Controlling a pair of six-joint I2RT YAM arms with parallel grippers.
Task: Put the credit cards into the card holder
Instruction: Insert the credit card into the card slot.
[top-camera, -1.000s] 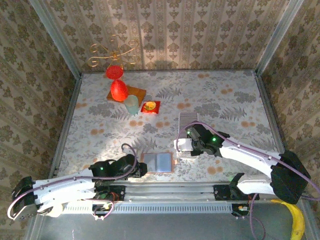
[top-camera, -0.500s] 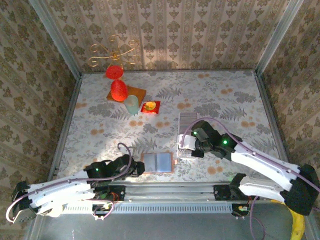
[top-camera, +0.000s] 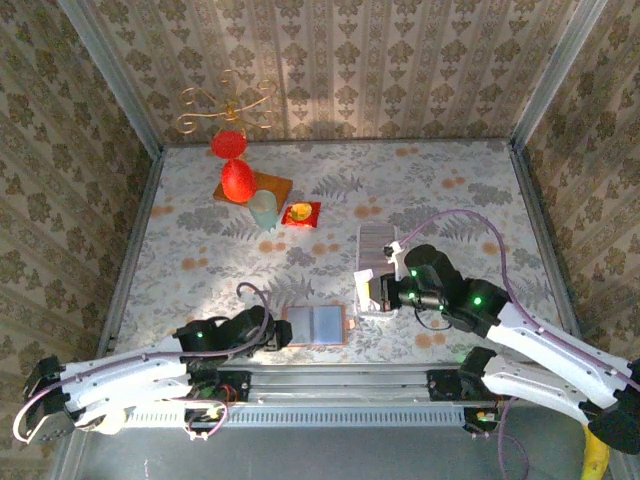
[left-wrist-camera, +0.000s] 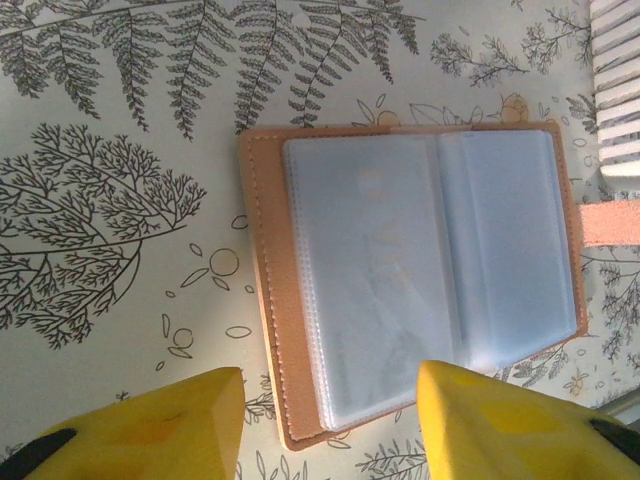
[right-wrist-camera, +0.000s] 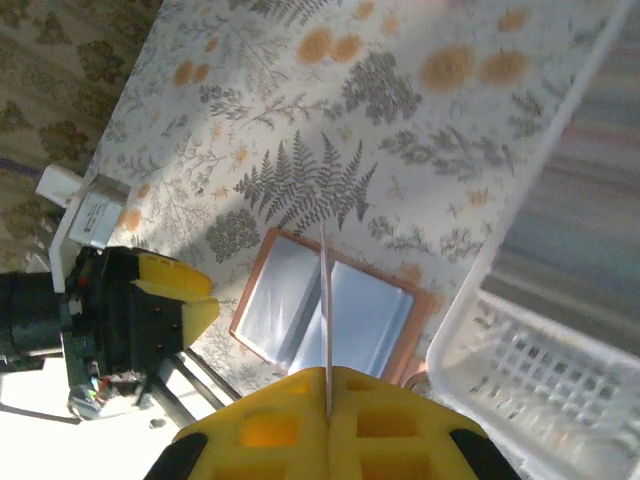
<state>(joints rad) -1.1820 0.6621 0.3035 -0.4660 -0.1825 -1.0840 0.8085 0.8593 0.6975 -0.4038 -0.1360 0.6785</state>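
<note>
left pincer (left-wrist-camera: 328, 415) spread at open holder's (left-wrist-camera: 400, 270) near edge | right pincer (right-wrist-camera: 327, 395) pinching card (right-wrist-camera: 326, 300) edge-on, near holder | tray (right-wrist-camera: 560, 300) just beside holder | holder by table (top-camera: 200, 250) front edge

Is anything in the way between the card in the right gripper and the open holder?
Nothing visible. The right gripper holds the card edge-on, and the sleeves of the holder lie bare. The open left gripper straddles one end of it, and the tray sits off to the side.
</note>
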